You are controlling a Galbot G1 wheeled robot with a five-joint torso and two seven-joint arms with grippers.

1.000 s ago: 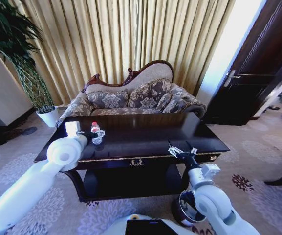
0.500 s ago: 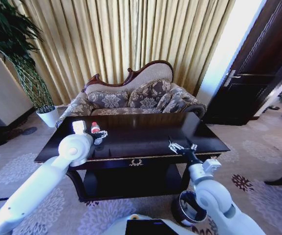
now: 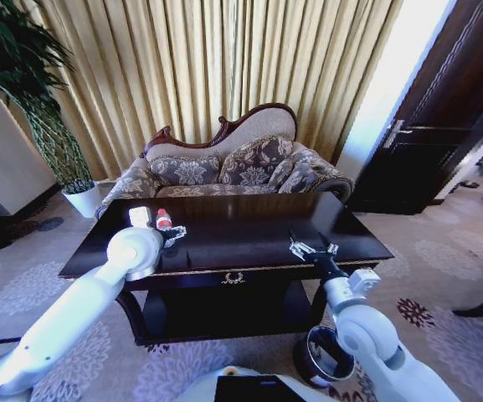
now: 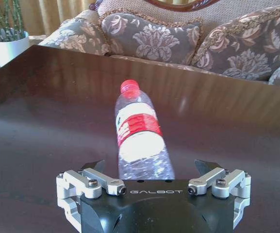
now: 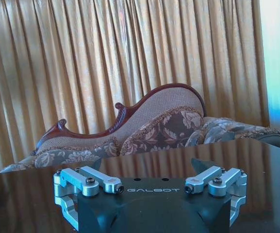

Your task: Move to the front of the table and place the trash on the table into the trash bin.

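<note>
Left wrist view: I see my left end effector (image 4: 149, 170) spread wide over the desk (image 4: 42, 97), the clear bottle (image 4: 140, 136) lying between its fingers, red cap toward the sofa (image 4: 188, 39). My right end effector (image 3: 310, 246), also spread, hovers over the desk's other end. The trash bin (image 3: 316, 356) stands on the carpet beside the desk's right front leg.

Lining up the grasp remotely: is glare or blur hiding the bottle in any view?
Left wrist view: the bottle is sharp, its label bright; the glossy table mirrors the sofa, without covering it. Head view: the window washes out the upper right, and the left gripper partly covers the bottle.
</note>
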